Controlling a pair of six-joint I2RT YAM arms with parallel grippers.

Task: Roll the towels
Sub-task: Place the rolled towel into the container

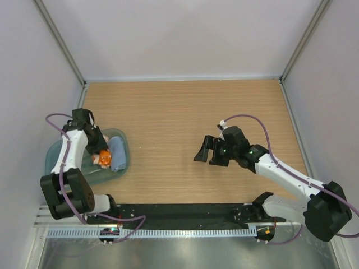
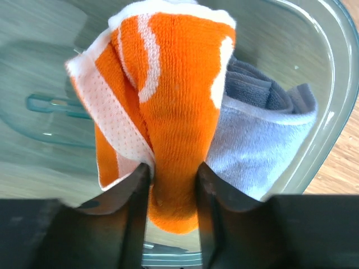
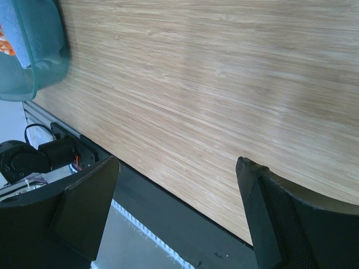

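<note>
table (image 1: 185, 112) — wood | tray (image 1: 126, 148) — translucent teal, near left edge

Orange-white towel (image 2: 179, 112): looped terry. Blue towel (image 2: 263, 145): soft plush. Tray (image 2: 305, 45): glossy translucent plastic. Table (image 3: 224, 84): matt wood.

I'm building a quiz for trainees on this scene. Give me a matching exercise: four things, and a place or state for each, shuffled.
Things:
1. orange towel
2. blue towel
3. right gripper
4. tray

Place or state:
a. open, above the table
b. translucent blue-green
c. held by the left gripper
d. lying in the tray, beside the orange towel

Pairs: 1-c, 2-d, 3-a, 4-b
</note>
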